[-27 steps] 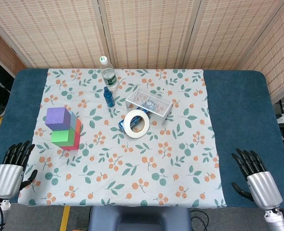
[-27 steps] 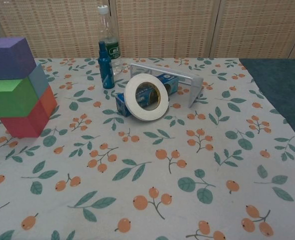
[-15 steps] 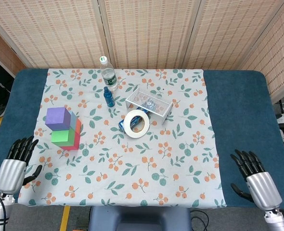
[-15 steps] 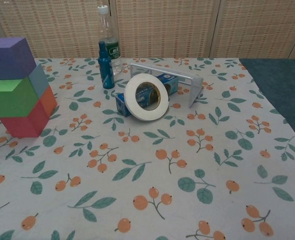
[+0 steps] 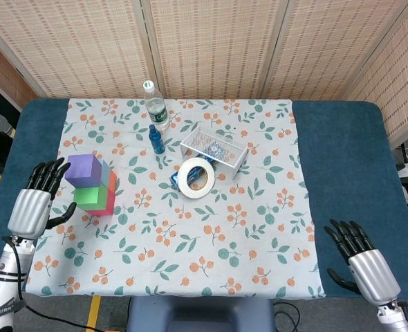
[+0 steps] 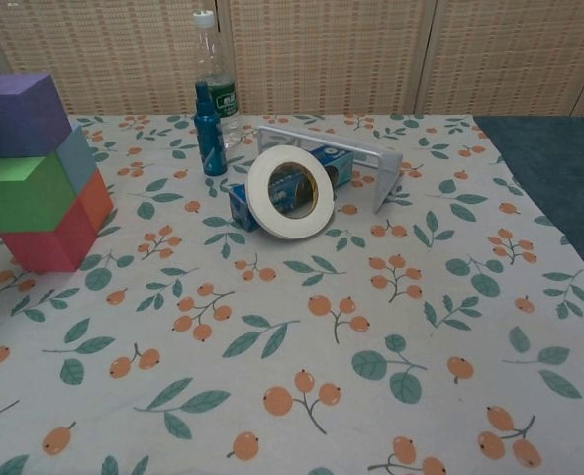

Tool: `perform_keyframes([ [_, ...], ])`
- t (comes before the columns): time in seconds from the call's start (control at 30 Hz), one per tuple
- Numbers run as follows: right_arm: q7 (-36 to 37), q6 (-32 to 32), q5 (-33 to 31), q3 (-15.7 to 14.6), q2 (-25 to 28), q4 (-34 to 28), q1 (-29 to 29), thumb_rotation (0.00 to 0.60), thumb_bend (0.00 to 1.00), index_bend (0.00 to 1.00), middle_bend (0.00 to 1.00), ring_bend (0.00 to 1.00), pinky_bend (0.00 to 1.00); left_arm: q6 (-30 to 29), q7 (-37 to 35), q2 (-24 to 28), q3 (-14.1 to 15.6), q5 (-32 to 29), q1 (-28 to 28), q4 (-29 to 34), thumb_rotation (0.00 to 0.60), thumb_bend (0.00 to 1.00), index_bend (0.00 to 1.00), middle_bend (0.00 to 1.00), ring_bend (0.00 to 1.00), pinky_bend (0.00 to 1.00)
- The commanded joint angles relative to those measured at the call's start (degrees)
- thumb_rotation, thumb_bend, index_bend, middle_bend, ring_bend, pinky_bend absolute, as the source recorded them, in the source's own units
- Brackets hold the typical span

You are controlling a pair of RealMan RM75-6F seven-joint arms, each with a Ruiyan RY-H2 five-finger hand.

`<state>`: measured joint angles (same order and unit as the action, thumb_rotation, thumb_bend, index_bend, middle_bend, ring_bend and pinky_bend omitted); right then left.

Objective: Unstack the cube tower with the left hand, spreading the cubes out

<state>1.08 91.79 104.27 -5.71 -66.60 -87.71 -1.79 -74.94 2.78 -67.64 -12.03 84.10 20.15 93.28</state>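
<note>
On a blue table (image 5: 342, 159) covered by a white cloth printed with orange berries and green leaves (image 5: 211, 228), a stack of coloured foam cubes stands near the left edge: a purple cube (image 5: 81, 170) on top of a green cube (image 5: 88, 197), with a red cube (image 5: 108, 202) at the base. The silver-and-black left hand (image 5: 32, 204) hovers just beside the stack with fingers spread, holding nothing. The right hand (image 5: 366, 266) hovers open near the table's front right corner, well apart from everything.
</note>
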Motion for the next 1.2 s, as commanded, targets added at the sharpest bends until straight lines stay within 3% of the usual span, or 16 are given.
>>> perform_keyframes([
  [0.03,0.1,0.2,0.0,0.0,0.1,0.0,0.0,0.6,0.17,0.0,0.0,0.0,0.0,8.8,-0.1,1.6,-2.3,-6.4,5.2,1.3,0.6,0.36,0.0,0.0,0.0,0.05],
  [0.33,1.0,-0.7,0.1,-0.4,0.6,-0.2,-0.3,0.6,0.17,0.0,0.0,0.0,0.0,16.5,4.1,2.8,-3.9,-14.2,10.5,0.6,0.6,0.35,0.0,0.0,0.0,0.05],
  [0.8,1.9,-0.1,0.5,-0.7,1.3,-0.6,-0.1,0.6,0.17,0.0,0.0,0.0,0.0,23.8,4.7,1.9,-3.4,-21.3,15.2,-4.5,0.6,0.35,0.0,0.0,0.0,0.06],
  [0.93,1.9,-0.4,0.5,-0.7,1.3,-0.5,-0.2,0.6,0.17,0.0,0.0,0.0,0.0,23.6,4.5,1.0,-3.2,-21.7,15.8,-5.9,0.6,0.35,0.0,0.01,0.1,0.1],
  [1.0,1.9,-0.4,0.4,-0.7,1.4,-0.5,-0.2,0.6,0.17,0.0,0.0,0.0,0.0,24.0,4.2,1.1,-3.0,-22.0,16.0,-5.9,0.6,0.33,0.0,0.06,0.2,0.14],
  [1.07,1.9,-0.3,0.4,-0.6,1.4,-0.5,-0.1,0.6,0.17,0.0,0.0,0.0,0.0,24.5,3.6,1.3,-2.9,-22.4,16.2,-6.0,0.6,0.34,0.06,0.18,0.3,0.18],
  [1.13,2.0,-0.2,0.3,-0.6,1.4,-0.5,-0.1,0.6,0.17,0.0,0.0,0.0,0.0,24.7,3.0,1.3,-2.8,-22.6,16.3,-6.1,0.6,0.36,0.21,0.37,0.41,0.24],
  [1.2,2.0,-0.3,0.3,-0.6,1.4,-0.6,-0.1,0.6,0.17,0.0,0.0,0.0,0.0,24.4,3.0,1.3,-2.6,-22.5,16.4,-6.4,0.6,0.38,0.29,0.45,0.46,0.29],
])
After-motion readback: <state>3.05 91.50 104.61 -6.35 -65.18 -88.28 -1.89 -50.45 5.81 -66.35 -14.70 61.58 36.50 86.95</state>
